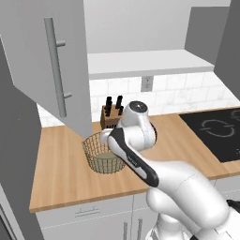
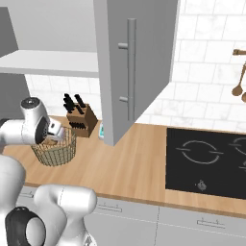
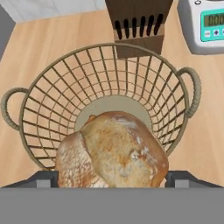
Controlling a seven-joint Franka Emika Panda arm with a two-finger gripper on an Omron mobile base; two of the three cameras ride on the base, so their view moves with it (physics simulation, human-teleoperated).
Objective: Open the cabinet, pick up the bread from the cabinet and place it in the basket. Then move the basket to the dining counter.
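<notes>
Golden-brown bread (image 3: pixel 113 151), clamped between the two dark tips of the tool (image 3: pixel 113 179), held directly above the wire basket (image 3: pixel 48 92). Seen from the hand camera: loaf centred over the basket's solid pale base, mesh sides ringing it all round, a loop handle at either side. Basket standing on the wood counter (image 1: pixel 56 168), just in front of a knife block (image 3: pixel 138 24), with a white scale (image 3: pixel 203 26) beside that. Above, cabinet (image 1: pixel 51 70) doors swung wide, pale shelf bare. Judged best way on: lowered straight down, kept clear of the thin wire rim, released only once close to the base, to stop any rolling or bouncing.
</notes>
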